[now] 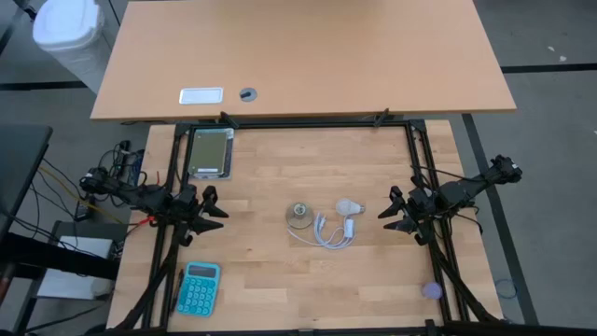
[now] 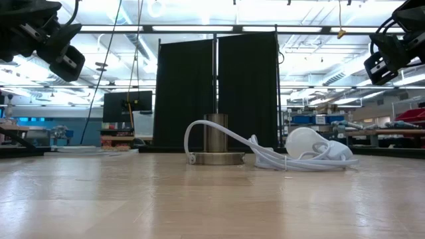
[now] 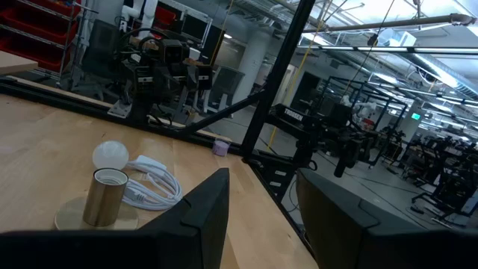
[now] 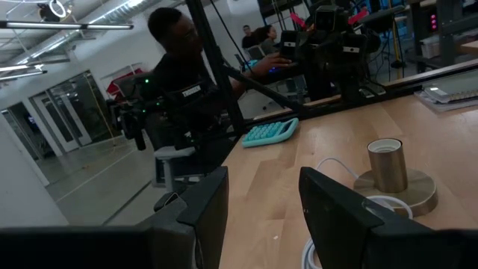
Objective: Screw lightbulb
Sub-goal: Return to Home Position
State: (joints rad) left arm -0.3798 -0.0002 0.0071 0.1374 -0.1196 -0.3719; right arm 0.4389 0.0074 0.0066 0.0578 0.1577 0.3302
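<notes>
Left tool [image 1: 220, 206] and right tool [image 1: 386, 208] both hang released and empty, out at the sides of the desk [image 1: 280, 280]. The lightbulb [image 1: 347, 206] lies mid-desk, near the socket [image 1: 298, 215], right by the white cord [image 1: 328, 233]. I'd guess it's light, slick, fragile and prone to rolling, so cradle the globe gently at its widest. In the low view the cord loops hide its narrow base.
</notes>
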